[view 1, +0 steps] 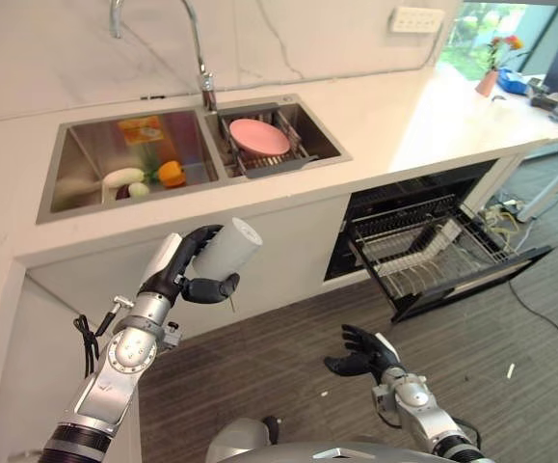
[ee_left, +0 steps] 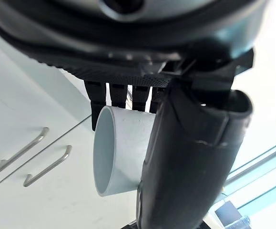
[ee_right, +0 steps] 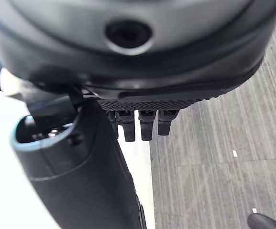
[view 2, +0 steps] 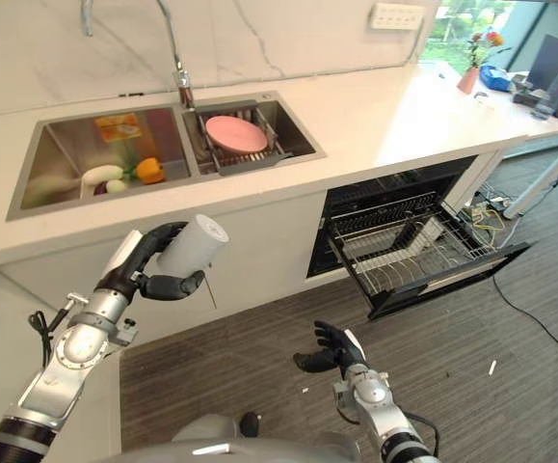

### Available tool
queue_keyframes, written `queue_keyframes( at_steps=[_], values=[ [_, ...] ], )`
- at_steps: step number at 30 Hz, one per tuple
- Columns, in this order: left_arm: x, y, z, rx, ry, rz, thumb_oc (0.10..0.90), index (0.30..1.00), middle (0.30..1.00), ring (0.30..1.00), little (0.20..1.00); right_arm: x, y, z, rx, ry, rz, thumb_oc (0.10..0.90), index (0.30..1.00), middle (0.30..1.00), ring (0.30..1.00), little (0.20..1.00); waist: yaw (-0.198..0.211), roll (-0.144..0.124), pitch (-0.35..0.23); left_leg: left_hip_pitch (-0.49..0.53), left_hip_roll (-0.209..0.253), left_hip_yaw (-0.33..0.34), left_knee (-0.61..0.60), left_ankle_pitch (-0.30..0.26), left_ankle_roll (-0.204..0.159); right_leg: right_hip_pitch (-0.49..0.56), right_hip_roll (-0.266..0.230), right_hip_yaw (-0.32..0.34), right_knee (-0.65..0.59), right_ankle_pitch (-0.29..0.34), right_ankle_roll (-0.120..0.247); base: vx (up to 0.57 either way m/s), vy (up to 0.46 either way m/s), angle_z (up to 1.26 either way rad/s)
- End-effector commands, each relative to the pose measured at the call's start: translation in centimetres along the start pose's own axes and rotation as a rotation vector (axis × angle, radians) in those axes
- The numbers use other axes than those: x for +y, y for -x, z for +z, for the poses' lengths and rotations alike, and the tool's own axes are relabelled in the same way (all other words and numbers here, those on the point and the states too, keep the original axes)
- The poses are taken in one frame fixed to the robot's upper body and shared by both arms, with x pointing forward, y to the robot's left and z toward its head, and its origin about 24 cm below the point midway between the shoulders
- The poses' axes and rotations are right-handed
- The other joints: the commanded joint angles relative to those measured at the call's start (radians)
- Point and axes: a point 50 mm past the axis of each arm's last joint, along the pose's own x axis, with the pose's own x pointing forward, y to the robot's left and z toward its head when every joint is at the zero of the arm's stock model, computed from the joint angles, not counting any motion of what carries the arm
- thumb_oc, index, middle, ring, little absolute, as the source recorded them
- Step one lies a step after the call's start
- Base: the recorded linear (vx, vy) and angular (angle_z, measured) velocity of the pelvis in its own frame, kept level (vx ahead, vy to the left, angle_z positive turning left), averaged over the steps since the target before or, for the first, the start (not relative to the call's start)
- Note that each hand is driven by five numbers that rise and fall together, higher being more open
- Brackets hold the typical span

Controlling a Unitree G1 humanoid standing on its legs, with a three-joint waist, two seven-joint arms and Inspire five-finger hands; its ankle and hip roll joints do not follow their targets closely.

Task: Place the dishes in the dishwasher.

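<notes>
Presently, items listed from frame left to frame right, head views.

Item one — sink (view 1: 76, 159), upper left: the left basin is holding vegetables (view 1: 144, 177); the right basin is carrying a drain rack (view 1: 298, 159) with a pink plate (view 1: 259, 137) lying in it, still waiting to be loaded.

Item two — left hand (view 1: 190, 270), left of centre: its fingers and thumb are curling round a white cup (view 1: 228, 247), which is tilting with its closed base pointing up and right. In the left wrist view the cup's (ee_left: 116, 152) open mouth is showing past the fingers, the thumb lying across its wall.

Item three — right hand (view 1: 363, 353), lower centre over the floor: it is hanging idle, holding nothing, fingers loosely spread.

Item four — dishwasher (view 1: 413, 207), right of centre under the counter: its wire rack (view 1: 423, 249) is standing pulled out, well apart from the cup.

Handling note, as judgement: the cup is being carried toward the rack. The grip is looking secure, so the care is lying in the travel — swinging wide of the counter edge, turning the cup mouth-down over a bare patch of tines, and lowering until it is resting before loosening the fingers.
</notes>
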Motion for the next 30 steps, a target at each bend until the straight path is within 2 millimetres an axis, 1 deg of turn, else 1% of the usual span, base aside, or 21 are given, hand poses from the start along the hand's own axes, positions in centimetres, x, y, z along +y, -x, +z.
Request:
queue_keyframes(
  at_steps=[1, 5, 6, 7, 8, 9, 10, 11, 12, 13, 14, 17, 18, 19, 21, 23, 24, 25, 27, 28, 30],
  values=[
    [2.1, -0.4, 4.7, -0.262, -0.027, 0.107, 0.4, 0.3, 0.3, 0.3, 0.3, -2.3, -0.6, 4.4, -0.175, 0.059, -0.061, 0.8, 0.9, 0.9, 0.9, 0.9, 0.033, -0.013, -0.059, 0.034, 0.051, 0.088, -0.013, -0.106, -0.047, 0.012, -0.022, -0.053, -0.081, 0.09, 0.019, 0.05, -0.181, -0.53],
    [2.7, -0.5, 4.3, -0.247, -0.018, 0.135, 0.4, 0.3, 0.3, 0.3, 0.3, -2.7, -0.8, 5.5, -0.208, 0.067, -0.077, 0.8, 0.9, 0.9, 0.9, 0.9, 0.043, -0.013, -0.053, 0.038, 0.108, 0.102, -0.003, -0.128, -0.076, -0.025, -0.109, -0.091, -0.163, 0.178, 0.033, 0.06, -0.194, -0.57],
    [2.7, -0.5, 4.3, -0.247, -0.019, 0.135, 0.4, 0.3, 0.3, 0.3, 0.3, -2.7, -0.8, 5.5, -0.208, 0.067, -0.077, 0.8, 0.9, 0.9, 0.9, 0.9, 0.043, -0.012, -0.053, 0.038, 0.109, 0.103, -0.002, -0.129, -0.076, -0.023, -0.107, -0.091, -0.166, 0.18, 0.033, 0.14, -0.276, -0.29],
    [2.8, -0.7, 4.4, -0.249, -0.018, 0.142, 0.4, 0.3, 0.3, 0.3, 0.3, -2.8, -0.8, 5.5, -0.205, 0.064, -0.083, 0.8, 0.9, 0.9, 0.9, 0.9, 0.039, -0.018, -0.046, 0.05, 0.13, 0.094, 0.006, -0.143, -0.097, -0.034, -0.14, -0.081, -0.206, 0.215, 0.048, 0.1, -0.191, -0.08],
    [2.8, -0.7, 4.4, -0.25, -0.018, 0.142, 0.4, 0.3, 0.3, 0.3, 0.3, -2.8, -0.8, 5.5, -0.205, 0.064, -0.083, 0.8, 0.9, 0.9, 0.9, 0.9, 0.04, -0.018, -0.046, 0.05, 0.13, 0.094, 0.007, -0.144, -0.097, -0.032, -0.139, -0.081, -0.209, 0.217, 0.049, 0.19, -0.421, -0.04],
    [3.1, -1.0, 4.4, -0.25, -0.023, 0.156, 0.4, 0.3, 0.3, 0.3, 0.3, -2.9, -0.8, 5.2, -0.191, 0.056, -0.086, 0.8, 0.9, 0.9, 0.9, 0.9, 0.032, -0.028, -0.04, 0.059, 0.153, 0.081, 0.011, -0.151, -0.122, -0.042, -0.167, -0.049, -0.244, 0.27, 0.074, 0.09, -0.227, 0.06],
    [3.1, -1.0, 4.4, -0.25, -0.024, 0.157, 0.4, 0.3, 0.3, 0.3, 0.3, -2.9, -0.9, 5.2, -0.191, 0.055, -0.086, 0.8, 0.9, 0.9, 0.9, 0.9, 0.033, -0.028, -0.04, 0.059, 0.154, 0.081, 0.011, -0.152, -0.122, -0.041, -0.166, -0.049, -0.246, 0.272, 0.075, 0.21, -0.503, 0.1],
    [3.3, -1.2, 4.4, -0.25, -0.029, 0.169, 0.4, 0.3, 0.3, 0.3, 0.3, -2.8, -0.8, 4.9, -0.18, 0.046, -0.086, 0.8, 0.9, 0.9, 0.9, 0.9, 0.025, -0.036, -0.038, 0.071, 0.188, 0.07, 0.007, -0.153, -0.151, -0.052, -0.188, -0.016, -0.26, 0.323, 0.097, 0.12, -0.275, 0.1],
    [3.3, -1.2, 4.4, -0.25, -0.029, 0.169, 0.4, 0.3, 0.3, 0.3, 0.3, -2.8, -0.8, 4.9, -0.18, 0.046, -0.085, 0.8, 0.9, 0.9, 0.9, 0.9, 0.026, -0.035, -0.039, 0.071, 0.189, 0.071, 0.006, -0.152, -0.152, -0.052, -0.186, -0.015, -0.261, 0.324, 0.096, 0.25, -0.564, 0.19],
    [3.6, -1.2, 4.3, -0.246, -0.033, 0.182, 0.4, 0.3, 0.3, 0.3, 0.3, -2.7, -0.8, 5.0, -0.183, 0.046, -0.077, 0.8, 0.9, 0.9, 0.9, 0.9, 0.036, -0.045, -0.046, 0.081, 0.226, 0.072, -0.008, -0.147, -0.183, -0.046, -0.187, -0.035, -0.284, 0.319, 0.107, 0.13, -0.293, 0.2],
    [3.6, -1.2, 4.3, -0.246, -0.033, 0.182, 0.4, 0.3, 0.3, 0.3, 0.3, -2.7, -0.8, 5.0, -0.183, 0.045, -0.077, 0.8, 0.9, 0.9, 0.9, 0.9, 0.035, -0.044, -0.047, 0.082, 0.228, 0.071, -0.01, -0.146, -0.185, -0.042, -0.185, -0.039, -0.287, 0.319, 0.107, 0.17, -0.395, 0.2],
    [3.7, -0.8, 3.6, -0.216, -0.024, 0.202, 0.4, 0.3, 0.3, 0.3, 0.3, -1.7, -1.0, 5.1, -0.184, 0.058, -0.029, 0.8, 0.9, 0.9, 0.9, 0.9, 0.035, -0.051, -0.071, 0.106, 0.313, 0.088, -0.031, -0.125, -0.229, -0.032, -0.148, -0.083, -0.287, 0.244, 0.107, 0.2, -0.345, -0.1],
    [3.6, -0.9, 3.2, -0.194, 0.001, 0.212, 0.4, 0.3, 0.3, 0.3, 0.3, -1.4, -1.0, 5.0, -0.182, 0.065, -0.013, 0.8, 0.9, 0.9, 0.9, 0.9, 0.029, -0.041, -0.068, 0.093, 0.348, 0.078, -0.009, -0.089, -0.242, -0.036, -0.12, -0.077, -0.269, 0.191, 0.089, 0.19, -0.467, 0.04],
    [3.4, -1.1, 3.0, -0.181, 0.052, 0.233, 0.4, 0.3, 0.3, 0.3, 0.3, -1.0, -0.9, 4.8, -0.183, 0.068, 0.006, 0.8, 0.9, 0.9, 0.9, 0.9, 0.029, -0.022, -0.044, 0.029, 0.379, 0.044, 0.113, 0.004, -0.239, -0.032, -0.077, -0.086, -0.239, 0.15, 0.045, 0.08, -0.334, 0.11],
    [3.2, -1.2, 2.9, -0.181, 0.078, 0.246, 0.4, 0.3, 0.3, 0.3, 0.3, -1.0, -0.8, 4.6, -0.181, 0.074, 0.011, 0.8, 0.9, 0.9, 0.9, 0.9, 0.021, -0.019, -0.036, -0.021, 0.364, 0.01, 0.178, 0.033, -0.226, -0.016, -0.062, -0.106, -0.252, 0.142, 0.025, 0.02, -0.245, 0.11],
    [3.2, -1.4, 2.9, -0.176, 0.091, 0.269, 0.4, 0.3, 0.3, 0.3, 0.3, -1.3, -0.7, 4.6, -0.184, 0.063, 0.003, 0.8, 0.9, 0.9, 0.9, 0.9, 0.02, -0.024, -0.024, -0.082, 0.298, -0.034, 0.2, 0.034, -0.219, 0.006, -0.048, -0.115, -0.275, 0.129, 0.013, 0.11, -0.186, 0.09],
    [3.2, -1.3, 2.7, -0.167, 0.09, 0.276, 0.4, 0.3, 0.3, 0.3, 0.3, -1.3, -0.7, 4.4, -0.178, 0.052, 0.001, 0.8, 0.9, 0.9, 0.9, 0.9, 0.024, -0.021, -0.026, -0.093, 0.272, -0.039, 0.161, -0.007, -0.217, 0.02, -0.038, -0.117, -0.286, 0.116, 0.014, 0.18, -0.069, 0.08],
    [3.3, -1.2, 2.8, -0.171, 0.086, 0.279, 0.4, 0.3, 0.3, 0.3, 0.3, -1.4, -0.7, 4.1, -0.167, 0.035, -0.006, 0.8, 0.9, 0.9, 0.9, 0.9, 0.022, -0.025, -0.029, -0.116, 0.264, -0.026, 0.106, 0.002, -0.22, 0.035, -0.04, -0.132, -0.302, 0.114, 0.016, 0.19, -0.004, 0.04],
    [3.2, -1.2, 2.8, -0.175, 0.089, 0.275, 0.4, 0.3, 0.3, 0.3, 0.3, -1.3, -0.8, 3.9, -0.156, 0.03, -0.01, 0.8, 0.9, 0.9, 0.9, 0.9, 0.034, -0.015, -0.027, -0.159, 0.273, 0.003, 0.026, 0.055, -0.231, 0.06, -0.026, -0.136, -0.315, 0.104, 0.018, 0.18, 0.11, 0.11],
    [3.2, -1.4, 2.6, -0.166, 0.085, 0.275, 0.4, 0.3, 0.3, 0.3, 0.3, -1.4, -1.0, 3.7, -0.137, 0.03, -0.025, 0.8, 0.9, 0.9, 0.9, 0.9, 0.063, 0.0, -0.022, -0.192, 0.27, -0.045, -0.064, 0.112, -0.242, 0.08, -0.004, -0.117, -0.324, 0.088, 0.02, 0.22, 0.182, -0.04],
    [3.1, -1.5, 2.8, -0.172, 0.081, 0.27, 0.4, 0.3, 0.3, 0.3, 0.3, -1.3, -1.1, 3.5, -0.129, 0.026, -0.026, 0.8, 0.9, 0.9, 0.9, 0.9, 0.07, 0.007, -0.02, -0.189, 0.277, -0.063, -0.11, 0.129, -0.247, 0.09, 0.003, -0.111, -0.323, 0.079, 0.023, 0.15, 0.137, -0.46]
  ],
)
